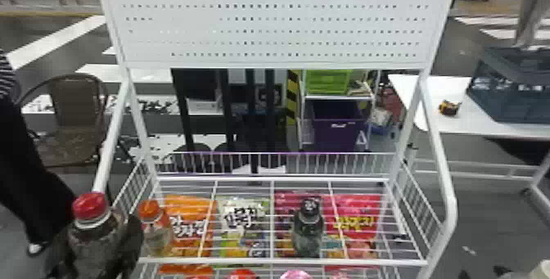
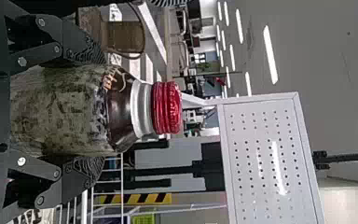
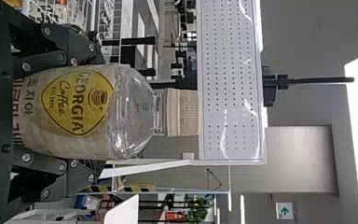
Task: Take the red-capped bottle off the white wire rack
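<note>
The left gripper (image 2: pixel 92 110) had the red-capped bottle (image 1: pixel 94 235) pinched between its fingers, upright beside the left end of the white wire rack (image 1: pixel 286 262) — so the taking-off looked done, with perhaps only drawing clear left. The right gripper (image 3: pixel 93 113) was clamped around a pale-capped bottle (image 3: pixel 126 112) — no part of this job.

The rack (image 1: pixel 286 262) carries an orange-capped bottle (image 1: pixel 156 233) and a black-capped one (image 1: pixel 308 231).
</note>
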You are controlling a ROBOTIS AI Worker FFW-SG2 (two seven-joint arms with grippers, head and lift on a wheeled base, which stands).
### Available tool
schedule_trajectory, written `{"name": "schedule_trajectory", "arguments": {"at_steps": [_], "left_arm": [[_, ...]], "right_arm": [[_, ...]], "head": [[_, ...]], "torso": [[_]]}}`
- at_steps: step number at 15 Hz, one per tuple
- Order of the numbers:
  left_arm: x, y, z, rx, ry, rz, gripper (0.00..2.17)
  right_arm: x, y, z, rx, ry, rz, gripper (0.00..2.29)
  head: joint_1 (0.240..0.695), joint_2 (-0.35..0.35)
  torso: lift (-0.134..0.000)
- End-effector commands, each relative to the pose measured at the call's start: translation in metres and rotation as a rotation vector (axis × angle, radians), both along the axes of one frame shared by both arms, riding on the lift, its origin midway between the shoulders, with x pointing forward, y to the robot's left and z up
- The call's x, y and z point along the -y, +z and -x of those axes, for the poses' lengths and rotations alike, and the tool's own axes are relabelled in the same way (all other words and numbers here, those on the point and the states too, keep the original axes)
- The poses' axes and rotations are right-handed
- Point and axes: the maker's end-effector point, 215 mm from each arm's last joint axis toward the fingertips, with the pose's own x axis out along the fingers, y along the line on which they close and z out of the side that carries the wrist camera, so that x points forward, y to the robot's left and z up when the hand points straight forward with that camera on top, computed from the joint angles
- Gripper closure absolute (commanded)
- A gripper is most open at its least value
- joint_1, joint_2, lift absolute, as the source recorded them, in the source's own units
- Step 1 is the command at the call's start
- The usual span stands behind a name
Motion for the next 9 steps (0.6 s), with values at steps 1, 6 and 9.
{"name": "schedule_trajectory", "arguments": {"at_steps": [1,6,9], "left_arm": [[0.0002,-0.0018,0.0009,-0.004,0.000,0.001,2.15],[-0.0005,0.0012,0.0013,0.004,0.003,0.002,2.15],[-0.0006,0.0004,0.0013,0.003,0.003,0.001,2.15]], "right_arm": [[0.0000,-0.0004,0.0001,-0.001,0.000,0.000,1.43],[-0.0001,0.0002,-0.0004,0.001,0.001,-0.001,1.43],[-0.0002,-0.0010,-0.0005,-0.001,0.003,-0.001,1.43]], "head": [[0.499,0.000],[0.499,0.000],[0.499,0.000]], "torso": [[0.000],[0.000],[0.000]]}}
